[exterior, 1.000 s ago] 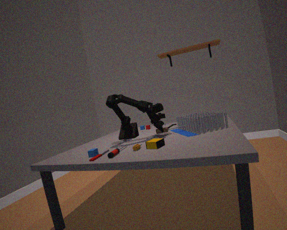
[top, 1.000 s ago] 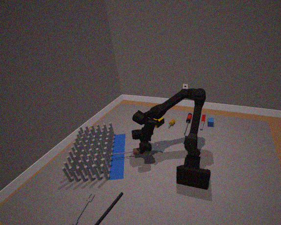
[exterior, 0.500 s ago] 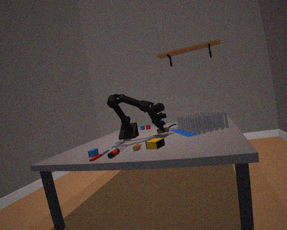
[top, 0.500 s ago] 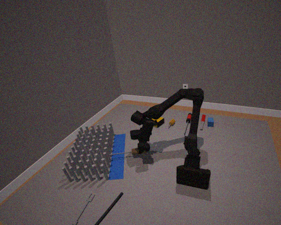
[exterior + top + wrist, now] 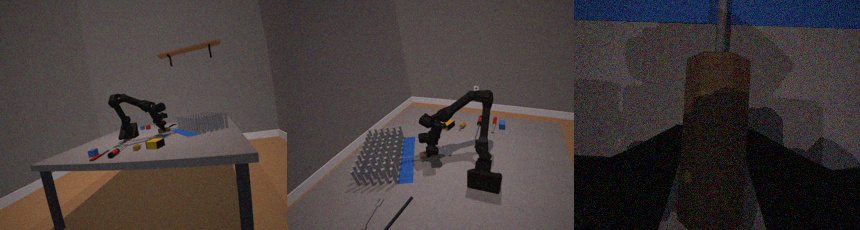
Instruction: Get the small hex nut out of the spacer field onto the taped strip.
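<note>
Holds the wooden handle (image 5: pixel 423 155) (image 5: pixel 162 131) (image 5: pixel 716 115) clamped in the end effector (image 5: pixel 428 154) (image 5: pixel 164 130) (image 5: pixel 714 133), low behind the blue tape (image 5: pixel 407 175) (image 5: pixel 183 132) (image 5: pixel 634 12), presumably to slide the thin shaft (image 5: pixel 408 157) (image 5: pixel 176 128) (image 5: pixel 722 25) between spacers (image 5: pixel 401 132) (image 5: pixel 227 120) without nudging any; cannot locate the nut, probably hidden among them.

Tool tip (image 5: pixel 397 158) ahead of gripper (image 5: pixel 432 151) (image 5: pixel 163 128) (image 5: pixel 715 165) lost among spacers (image 5: pixel 380 156) (image 5: pixel 202 123), hex nut indiscernible, black rod (image 5: pixel 399 212) cut off by top view's lower edge

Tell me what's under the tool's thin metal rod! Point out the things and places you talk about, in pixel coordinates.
Blue tape (image 5: pixel 407 172) (image 5: pixel 183 132) (image 5: pixel 634 11) lies beneath the rod (image 5: pixel 408 157) (image 5: pixel 722 25). The rod's far end is hidden among the spacers (image 5: pixel 377 157) (image 5: pixel 202 122).
</note>
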{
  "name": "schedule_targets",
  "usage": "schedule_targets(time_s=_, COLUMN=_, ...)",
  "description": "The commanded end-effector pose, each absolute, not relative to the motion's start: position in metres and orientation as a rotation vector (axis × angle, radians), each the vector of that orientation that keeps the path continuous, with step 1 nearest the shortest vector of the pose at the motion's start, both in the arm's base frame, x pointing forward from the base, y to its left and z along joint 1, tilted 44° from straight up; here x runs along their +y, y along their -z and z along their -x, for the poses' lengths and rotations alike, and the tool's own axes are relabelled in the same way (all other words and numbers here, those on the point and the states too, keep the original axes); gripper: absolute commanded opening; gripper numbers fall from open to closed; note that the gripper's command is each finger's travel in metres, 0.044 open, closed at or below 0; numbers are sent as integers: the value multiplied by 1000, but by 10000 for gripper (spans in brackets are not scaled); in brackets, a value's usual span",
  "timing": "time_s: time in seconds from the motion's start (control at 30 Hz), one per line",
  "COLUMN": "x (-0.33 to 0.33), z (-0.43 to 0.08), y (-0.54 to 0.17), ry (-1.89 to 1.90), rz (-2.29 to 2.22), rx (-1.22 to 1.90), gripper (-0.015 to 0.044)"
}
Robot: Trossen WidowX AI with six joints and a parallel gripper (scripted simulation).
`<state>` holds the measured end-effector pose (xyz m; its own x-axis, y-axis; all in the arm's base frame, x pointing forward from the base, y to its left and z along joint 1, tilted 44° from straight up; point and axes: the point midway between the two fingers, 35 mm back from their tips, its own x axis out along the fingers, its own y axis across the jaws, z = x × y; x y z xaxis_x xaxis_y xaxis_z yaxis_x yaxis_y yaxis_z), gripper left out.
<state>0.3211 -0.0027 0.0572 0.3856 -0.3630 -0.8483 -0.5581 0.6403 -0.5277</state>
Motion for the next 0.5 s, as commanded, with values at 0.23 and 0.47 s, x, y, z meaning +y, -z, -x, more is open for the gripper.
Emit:
schedule_targets(time_s=0.23, x=3, z=-330, y=-57, ry=-146, rz=921, rx=1204, gripper=0)
schedule_targets(time_s=0.47, x=5, z=-333, y=-56, ry=-146, rz=921, rx=1204, gripper=0)
